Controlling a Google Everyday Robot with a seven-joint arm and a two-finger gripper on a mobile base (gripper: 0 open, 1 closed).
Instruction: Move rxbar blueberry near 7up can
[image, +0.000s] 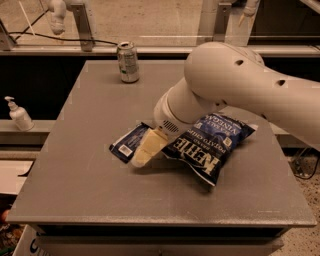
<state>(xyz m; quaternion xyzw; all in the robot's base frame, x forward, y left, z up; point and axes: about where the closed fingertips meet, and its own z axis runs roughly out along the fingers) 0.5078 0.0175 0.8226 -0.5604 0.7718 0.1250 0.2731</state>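
The rxbar blueberry (127, 143) is a small flat dark blue wrapper with a white label patch, lying near the middle of the grey table (95, 110). The 7up can (128, 62) stands upright at the table's far edge, left of centre. My gripper (142, 154) hangs from the large white arm, its cream-coloured fingers (147, 148) reaching down over the right end of the bar and covering part of it.
A large dark blue Kettle chip bag (210, 141) lies right of the bar, partly under my arm. A white pump bottle (19, 114) stands on a ledge off the table's left side. A metal rail frame runs behind the table.
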